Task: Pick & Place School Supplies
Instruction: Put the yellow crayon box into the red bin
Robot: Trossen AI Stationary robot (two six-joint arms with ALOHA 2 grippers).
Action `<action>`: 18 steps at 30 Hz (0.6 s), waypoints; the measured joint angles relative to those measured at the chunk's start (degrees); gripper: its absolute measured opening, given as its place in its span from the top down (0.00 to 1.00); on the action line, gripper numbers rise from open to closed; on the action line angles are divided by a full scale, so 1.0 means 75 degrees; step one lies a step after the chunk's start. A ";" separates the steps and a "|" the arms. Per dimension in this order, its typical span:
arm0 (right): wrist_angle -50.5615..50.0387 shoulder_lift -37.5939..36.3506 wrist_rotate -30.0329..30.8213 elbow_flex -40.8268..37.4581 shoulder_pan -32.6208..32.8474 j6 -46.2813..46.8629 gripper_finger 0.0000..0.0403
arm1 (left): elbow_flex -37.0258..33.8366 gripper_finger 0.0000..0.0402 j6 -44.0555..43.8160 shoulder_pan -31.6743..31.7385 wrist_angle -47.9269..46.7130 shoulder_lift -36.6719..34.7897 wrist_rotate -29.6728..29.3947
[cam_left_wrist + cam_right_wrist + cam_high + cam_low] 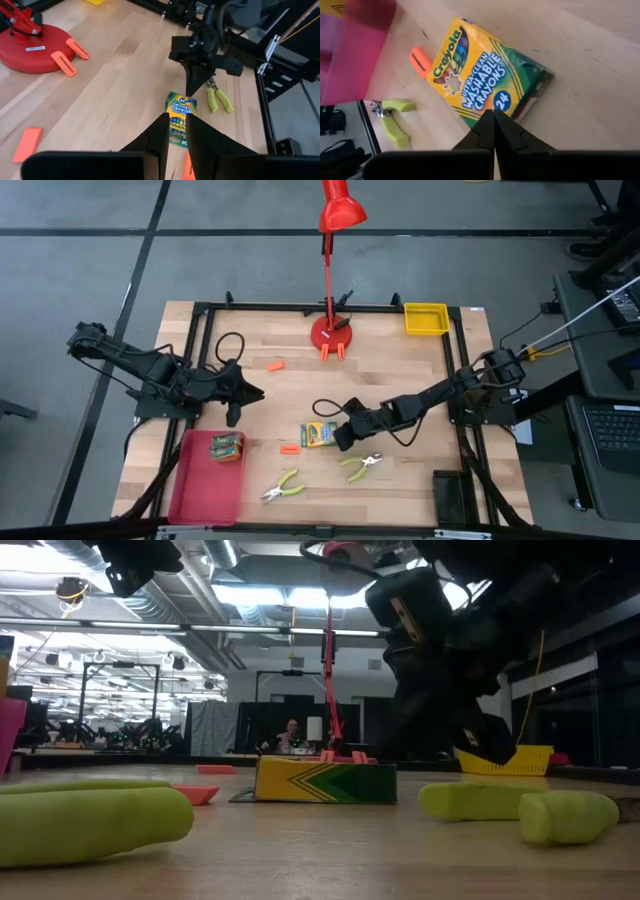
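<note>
1. Hovering right at the crayon box (485, 77) on the bare table, mid-front, the right gripper (343, 438) has fingers pressed together, nothing held; tips point at the box's near edge
2. Box looks light, thin cardboard w/ glossy print: prob. slippery, crushable if squeezed flat-wise. Best hold = across the narrow sides, after opening up
3. Just beside it: orange piece (290, 449) & yellow-green pliers (361, 465); 2nd pliers (283, 488) nearer the front
4. Farther left, red tray (196, 489) already has another crayon box (226, 446)
5. Left gripper (252, 392) waits above the tray, fingers slightly open, empty
</note>
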 joint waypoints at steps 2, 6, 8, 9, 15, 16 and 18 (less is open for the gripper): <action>0.0018 0.0036 -0.0024 0.0000 -0.0043 -0.0022 1.00 | 0.0000 0.86 0.0000 0.0003 0.0013 0.0000 0.0005; -0.0019 0.0039 0.0037 0.0000 -0.0054 -0.0025 1.00 | 0.0000 0.86 0.0000 0.0001 0.0025 0.0000 0.0005; -0.0074 0.0039 0.0037 0.0001 -0.0051 -0.0025 1.00 | 0.0000 0.86 0.0000 0.0003 0.0027 0.0000 0.0005; -0.0110 0.0041 0.0037 0.0001 -0.0051 -0.0025 1.00 | 0.0000 0.86 0.0000 0.0003 0.0025 0.0000 0.0005; -0.0136 0.0115 0.0011 0.0003 -0.0051 -0.0017 1.00 | 0.0000 0.86 -0.0003 0.0003 0.0065 0.0000 -0.0005; -0.0141 0.0115 0.0017 0.0003 -0.0053 -0.0015 1.00 | 0.0000 0.86 -0.0003 0.0003 0.0064 0.0000 -0.0007; -0.0140 0.0115 0.0034 0.0003 -0.0054 0.0013 1.00 | 0.0000 0.86 0.0009 0.0003 0.0065 0.0000 -0.0010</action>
